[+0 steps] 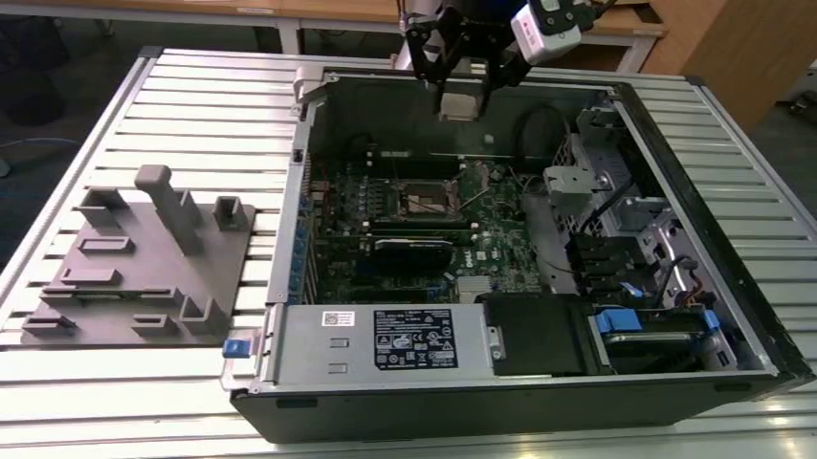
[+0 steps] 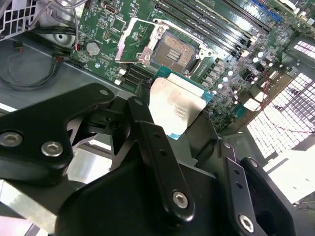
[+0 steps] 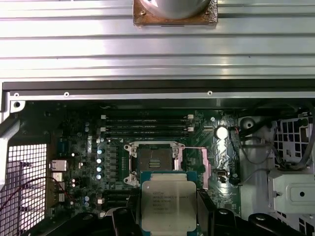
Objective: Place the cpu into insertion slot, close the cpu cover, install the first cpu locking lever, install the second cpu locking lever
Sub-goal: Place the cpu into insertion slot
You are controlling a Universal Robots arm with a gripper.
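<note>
Black and two-fingered, the gripper hangs in the exterior view above the far wall of the open black-and-silver computer case, which lies on its side on a ribbed aluminium table. Clamped in it is the cpu, a small flat square chip with a pale silvery top, carried level, presumably so it can meet its seat squarely. The insertion slot, a dark square socket on the green motherboard, lies well apart from it, down inside the case. This view gives that height gap, which the wrist views flatten.

In the second wrist view the hold is plain: the fingers press on opposite edges of the cpu, leaving its metal top bare. Past it the insertion slot shows an uncovered contact field. The cpu cover, a thin silvery frame plate, seems swung up at one side, a detail the exterior view leaves uncertain.

In the first wrist view the camera looks down over the cpu onto the insertion slot, so their edges read as roughly parallel.
</note>
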